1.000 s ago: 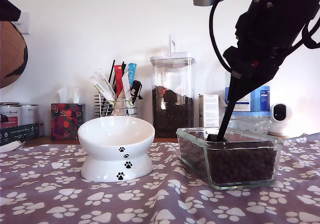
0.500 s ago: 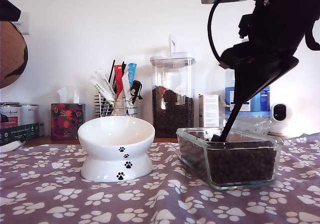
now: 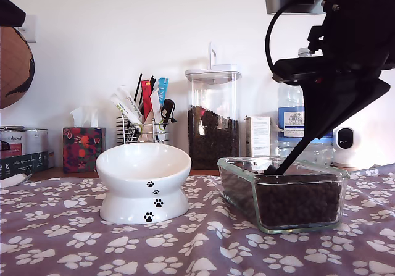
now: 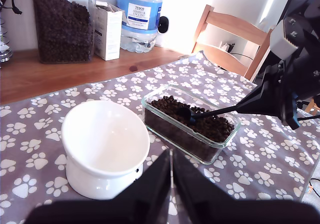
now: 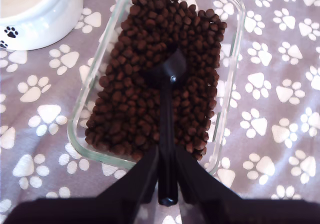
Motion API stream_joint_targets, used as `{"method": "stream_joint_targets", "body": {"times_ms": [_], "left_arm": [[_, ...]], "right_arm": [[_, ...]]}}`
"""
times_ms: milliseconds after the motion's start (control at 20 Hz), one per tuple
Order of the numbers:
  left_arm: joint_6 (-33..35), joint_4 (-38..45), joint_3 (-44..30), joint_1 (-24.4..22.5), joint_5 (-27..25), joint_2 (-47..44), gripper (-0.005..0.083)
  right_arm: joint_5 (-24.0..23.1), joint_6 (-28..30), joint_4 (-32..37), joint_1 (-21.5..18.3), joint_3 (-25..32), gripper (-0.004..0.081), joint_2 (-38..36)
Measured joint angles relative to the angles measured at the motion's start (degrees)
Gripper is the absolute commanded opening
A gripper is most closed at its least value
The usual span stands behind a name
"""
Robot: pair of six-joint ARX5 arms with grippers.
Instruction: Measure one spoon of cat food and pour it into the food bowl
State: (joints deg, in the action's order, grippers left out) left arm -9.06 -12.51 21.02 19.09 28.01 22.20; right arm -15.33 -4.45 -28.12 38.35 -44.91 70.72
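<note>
So right now my second gripper (image 5: 167, 176) is clamped tight on the handle of the spoon (image 5: 167, 108), and the cup end is nosed down into the cat food (image 5: 150, 83) in the glass dish (image 3: 281, 192). In the second wrist view the cup looks part buried, sitting around the middle of the pile. The dish is on the exterior view's right side of the worktop (image 3: 74, 245), with the food bowl (image 3: 143, 183) near it toward the exterior view's left, and it looks empty inside.

My first gripper (image 4: 171, 176) hangs over the worktop just beside the bowl with its jaws together, holding nothing.

For this step, I'd say the trick is to push the cup forward under the kibble and then roll the handle so the cup comes up level, not tipped. Lifting too fast or at an angle will probably shed pellets onto the cloth. Also watch the dish rim on the way out; clipping the glass could knock the load off. Then carry it low and steady across to the bowl.
</note>
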Motion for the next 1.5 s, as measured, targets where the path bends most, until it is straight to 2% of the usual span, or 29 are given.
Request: {"method": "stream_joint_targets", "body": {"times_ms": [600, 1500], "left_arm": [[0.0, -0.3, 0.0, 0.0, 0.0, 0.0, -0.0019], [0.0, -0.3, 0.0, 0.0, 0.0, 0.0, -0.0019]], "right_arm": [[1.4, -2.2, 2.0, -2.7, 0.0, -0.0013, 0.0], [4.1, -3.2, 3.4, -2.7, 0.0, -0.0013, 0.0]]}}
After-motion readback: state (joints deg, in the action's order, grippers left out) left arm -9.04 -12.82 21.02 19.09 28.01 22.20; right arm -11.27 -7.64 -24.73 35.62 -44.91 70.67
